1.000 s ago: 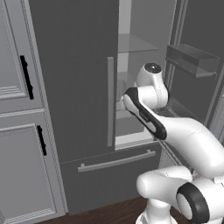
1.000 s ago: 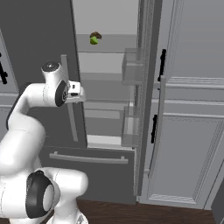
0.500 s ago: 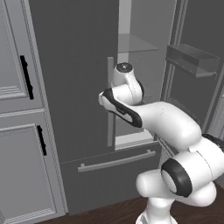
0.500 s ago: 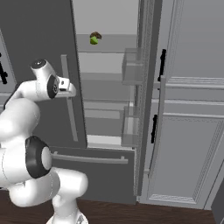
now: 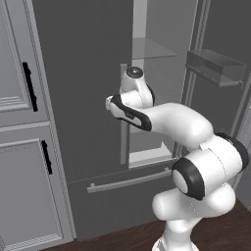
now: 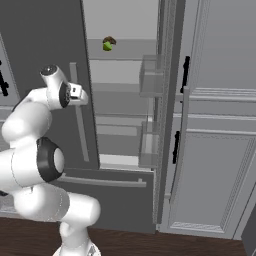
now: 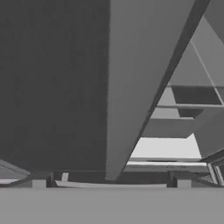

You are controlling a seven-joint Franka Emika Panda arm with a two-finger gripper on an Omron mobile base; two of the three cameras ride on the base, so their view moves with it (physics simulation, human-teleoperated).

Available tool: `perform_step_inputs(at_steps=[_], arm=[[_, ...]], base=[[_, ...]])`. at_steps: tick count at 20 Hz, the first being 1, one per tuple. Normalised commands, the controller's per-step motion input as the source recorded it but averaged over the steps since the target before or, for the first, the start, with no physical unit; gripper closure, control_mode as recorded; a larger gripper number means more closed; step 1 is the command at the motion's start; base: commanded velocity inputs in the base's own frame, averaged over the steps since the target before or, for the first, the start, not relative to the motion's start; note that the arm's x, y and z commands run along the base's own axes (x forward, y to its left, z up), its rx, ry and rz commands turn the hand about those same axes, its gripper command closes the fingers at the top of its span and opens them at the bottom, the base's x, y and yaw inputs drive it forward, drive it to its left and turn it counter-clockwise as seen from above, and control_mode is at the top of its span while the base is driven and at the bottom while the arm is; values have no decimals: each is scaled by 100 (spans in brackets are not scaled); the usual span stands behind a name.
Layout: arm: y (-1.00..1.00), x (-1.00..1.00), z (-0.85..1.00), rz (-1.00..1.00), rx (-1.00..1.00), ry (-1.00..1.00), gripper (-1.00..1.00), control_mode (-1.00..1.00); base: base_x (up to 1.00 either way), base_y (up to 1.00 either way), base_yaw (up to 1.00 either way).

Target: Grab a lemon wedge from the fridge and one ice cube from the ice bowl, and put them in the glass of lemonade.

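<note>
The fridge (image 6: 45,30) is dark grey, with its right door swung open and its left door (image 5: 88,73) shut. A small yellow-green lemon wedge (image 6: 107,44) lies on an upper shelf inside. My gripper (image 6: 80,95) hangs at mid height right in front of the left door's long light grey handle (image 6: 81,120). In the hand view the gripper (image 7: 111,183) is open, fingertips wide apart, and the handle (image 7: 140,87) runs close up between them; I cannot tell whether they touch it. The ice bowl and the glass of lemonade are out of view.
The open right door (image 5: 215,66) carries clear bins and stands edge-on (image 6: 150,75) beside the shelves. Grey panelled cabinets with black handles flank the fridge on the left (image 5: 19,98) and the right (image 6: 220,100). The bottom drawer (image 5: 122,196) is shut above the dark wood floor (image 6: 150,240).
The arm has swung left, from the open right half of the fridge to the front of the left door's handle. The gripper has stayed open. The lemon wedge has not moved.
</note>
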Motion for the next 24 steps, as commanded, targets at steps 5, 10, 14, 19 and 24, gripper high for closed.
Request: perform_step_inputs(at_steps=[5,10,14,19,24], arm=[[-24,-1,47,-4,19,-37,-100,-100],[-23,40,20,-8,2,-3,-100,-100],[6,17,21,-4,0,6,-100,-100],[21,0,1,0,-1,0,-100,-100],[19,24,-12,0,-4,0,-100,-100]], base=[[0,0,0],[0,0,0],[0,0,0],[0,0,0],[0,0,0]])
